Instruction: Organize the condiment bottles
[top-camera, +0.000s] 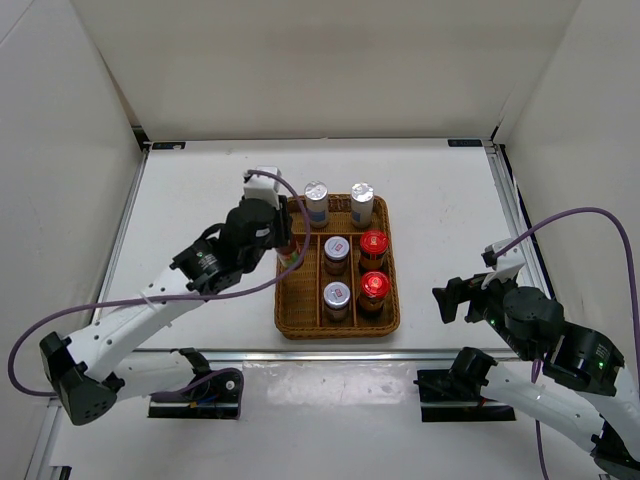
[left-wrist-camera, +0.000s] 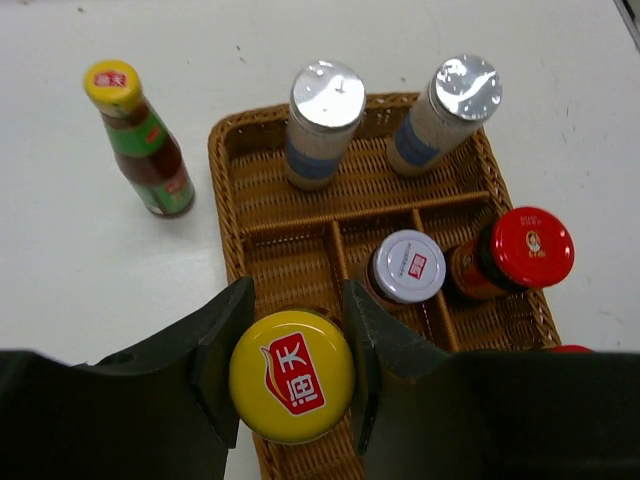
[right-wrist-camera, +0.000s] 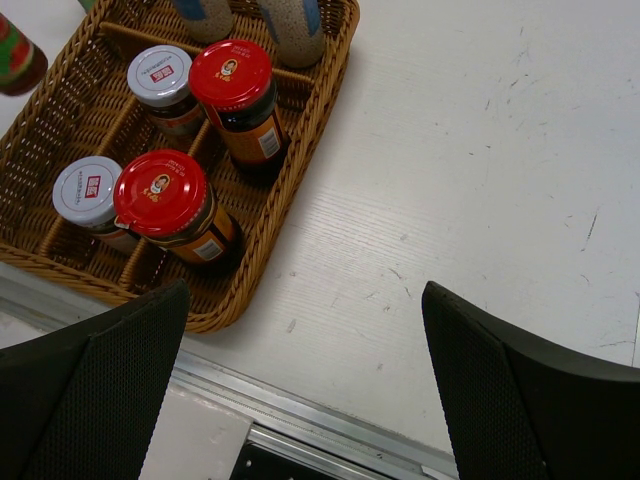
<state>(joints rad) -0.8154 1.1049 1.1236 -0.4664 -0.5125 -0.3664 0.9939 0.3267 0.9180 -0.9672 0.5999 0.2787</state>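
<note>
On my feed the left pincer is clamped on a yellow-capped sauce bottle, a finger pressed to each side just under the cap, and it holds the bottle upright over the long left-hand compartment of the wicker tray. I cannot tell whether the bottle's base touches the tray floor. The second yellow-capped bottle, green at the neck, stands upright on the white surface just outside the tray's back-left corner, apart from the rim. Inside the tray, the two silver-topped shakers stand side by side in the wide back compartment. In front of them, the middle column has the two silver-lidded jars one behind the other, and the right column holds the two red-lidded jars the same way. All six stand upright. The right pincer hovers over bare surface off the tray's right side, near its front-right corner. Its fingers are spread wide apart with nothing between them, and it touches neither the tray nor any bottle.
</note>
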